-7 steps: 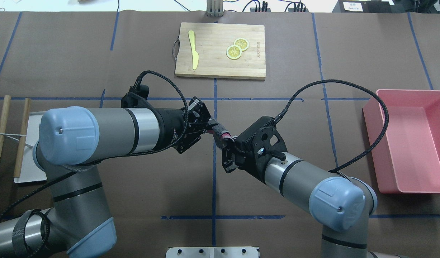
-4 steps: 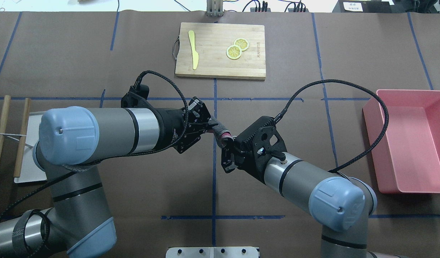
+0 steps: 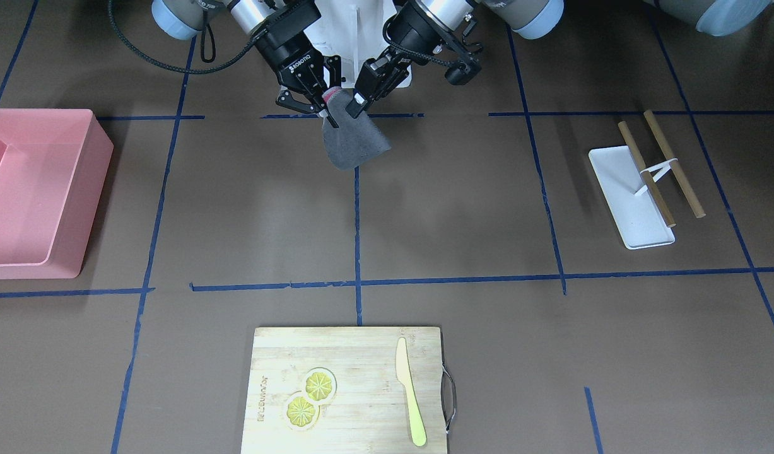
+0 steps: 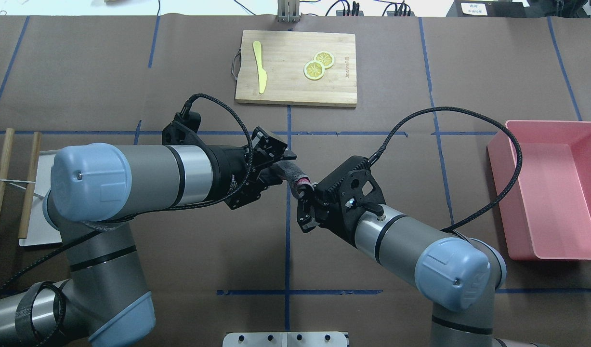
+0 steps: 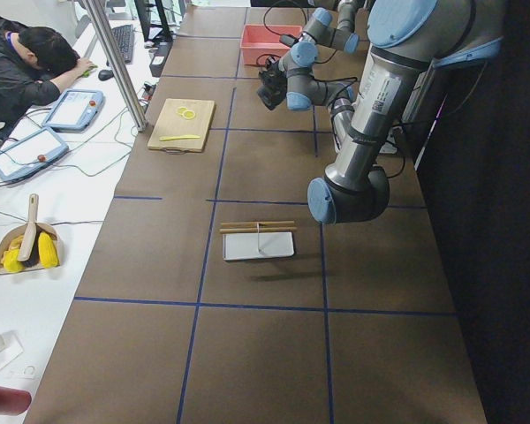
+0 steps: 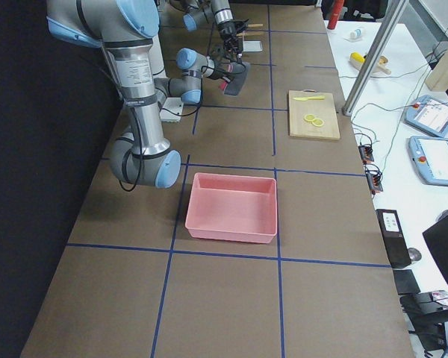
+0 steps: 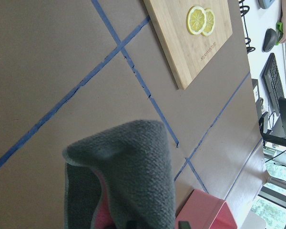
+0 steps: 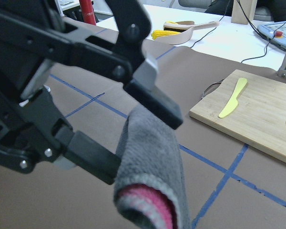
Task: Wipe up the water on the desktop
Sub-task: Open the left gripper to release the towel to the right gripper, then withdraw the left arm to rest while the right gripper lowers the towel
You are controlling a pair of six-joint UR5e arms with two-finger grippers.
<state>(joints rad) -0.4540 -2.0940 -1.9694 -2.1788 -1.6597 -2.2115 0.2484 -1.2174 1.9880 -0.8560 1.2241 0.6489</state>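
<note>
Brown, tape-gridded desktop [image 4: 372,58] extends beneath the cutting board [image 4: 295,67] and both arms. On the board's robot side, the right gripper [image 3: 323,107] clamps the grey cloth [image 3: 355,142] so it hangs clear. The left gripper [image 4: 281,167] stands open around it, holding nothing, probably for hand-over.

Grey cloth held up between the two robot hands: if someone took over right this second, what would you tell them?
Left hand: open, straddling the grey cloth, not gripping.
Right hand: shut on the cloth's pink-lined end; the cloth hangs clear of the desktop, near the middle tape line.
Done: cloth lifted, held by the right hand alone.
To do: lower it and wipe; I can make out no wet patch in these views.
</note>
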